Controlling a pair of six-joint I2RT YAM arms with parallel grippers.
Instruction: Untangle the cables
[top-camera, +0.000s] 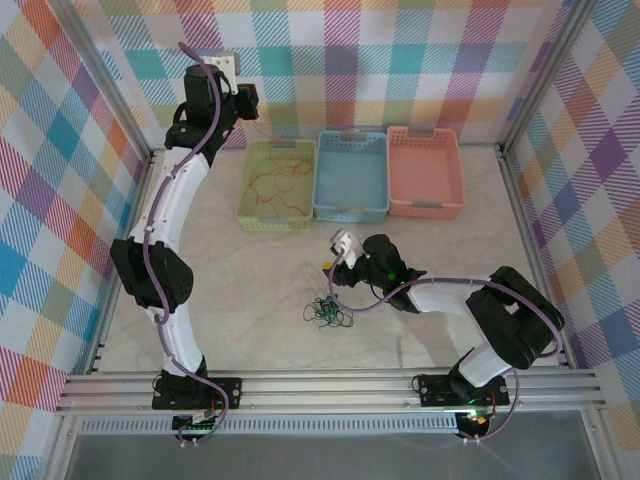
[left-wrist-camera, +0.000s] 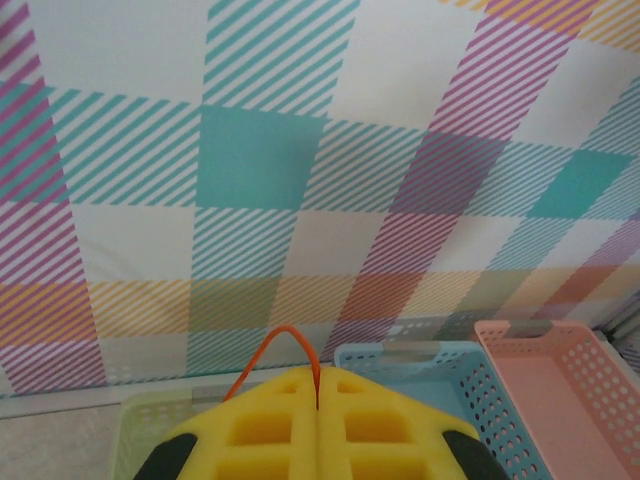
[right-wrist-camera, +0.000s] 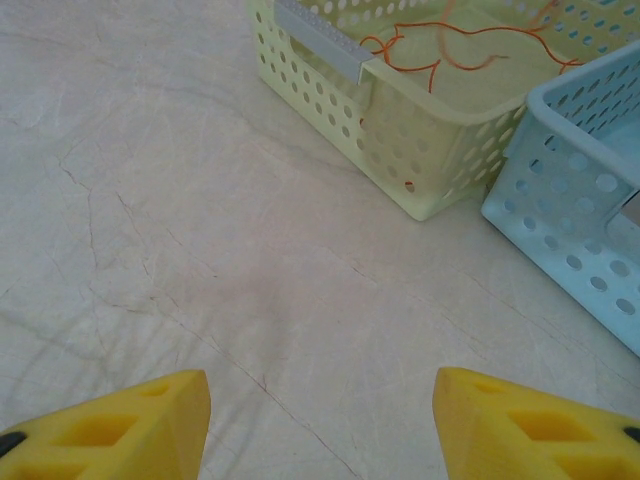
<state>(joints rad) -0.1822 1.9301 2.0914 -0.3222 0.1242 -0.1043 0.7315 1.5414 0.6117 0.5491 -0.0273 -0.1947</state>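
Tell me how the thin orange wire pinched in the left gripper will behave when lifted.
Likely floppy: the thin orange wire bends in a tight loop above the shut left gripper. Probably very light, being so thin. The orange curls lying in the yellow-green perforated basket look apt to snag.

I find no legible text, label, brand, number or sign in any view. White plate on the left gripper: too small for me to read any marking on it.
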